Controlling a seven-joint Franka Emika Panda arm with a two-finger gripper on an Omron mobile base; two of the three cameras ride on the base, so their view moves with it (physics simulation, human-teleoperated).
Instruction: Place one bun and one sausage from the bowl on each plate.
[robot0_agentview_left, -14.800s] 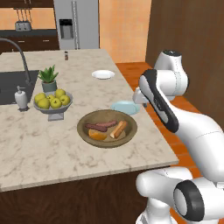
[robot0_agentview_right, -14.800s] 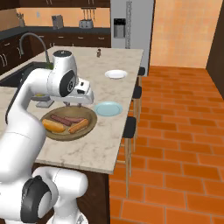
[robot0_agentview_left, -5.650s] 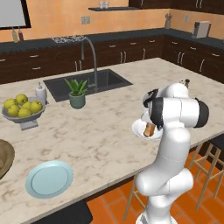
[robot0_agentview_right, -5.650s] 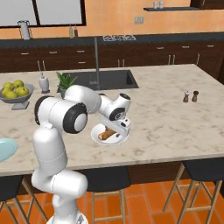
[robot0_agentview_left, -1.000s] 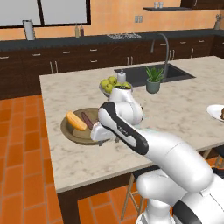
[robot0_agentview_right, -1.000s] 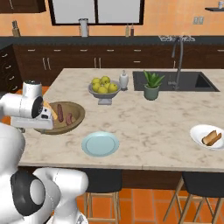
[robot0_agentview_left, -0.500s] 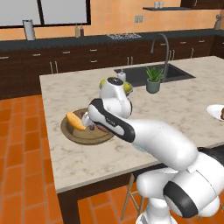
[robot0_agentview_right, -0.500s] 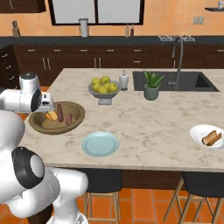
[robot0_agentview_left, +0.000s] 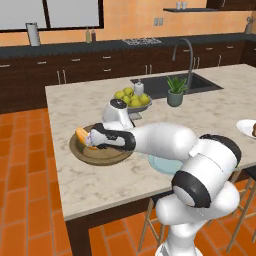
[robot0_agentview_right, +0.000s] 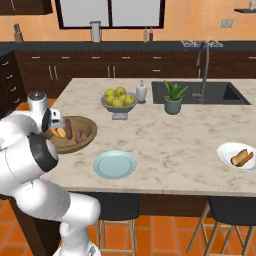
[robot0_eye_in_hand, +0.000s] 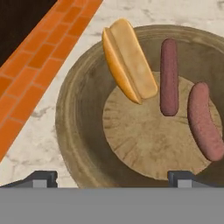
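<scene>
We see our white arm reaching over the left end of the marble bench, where the wide brown wooden bowl sits near the front-left corner. Over the last second the arm has come down slightly over the bowl, and our gripper hangs right over its rim; the base itself has stayed put. The fingers are spread wide and released, with nothing between them.

Looking along the hand, the bowl holds one golden bun leaning on its inner wall, with two brown sausages lying side by side next to it on the bowl's flat bottom. The bun and the nearer sausage lie close together but apart.

Moving right along the front edge of the bench, the pale blue plate lies just beside the bowl and is bare. Behind it, toward the middle of the bench, stand a grey pedestal bowl of yellow-green fruit and a small potted plant beside the sink. At the front-right corner the white plate already carries what looks like a bun.

We judge the task about a quarter done: one plate has its bun but no sausage yet, and the arm's return to the bowl suggests a fresh pick for the blue plate is about to begin, probably the bun.
</scene>
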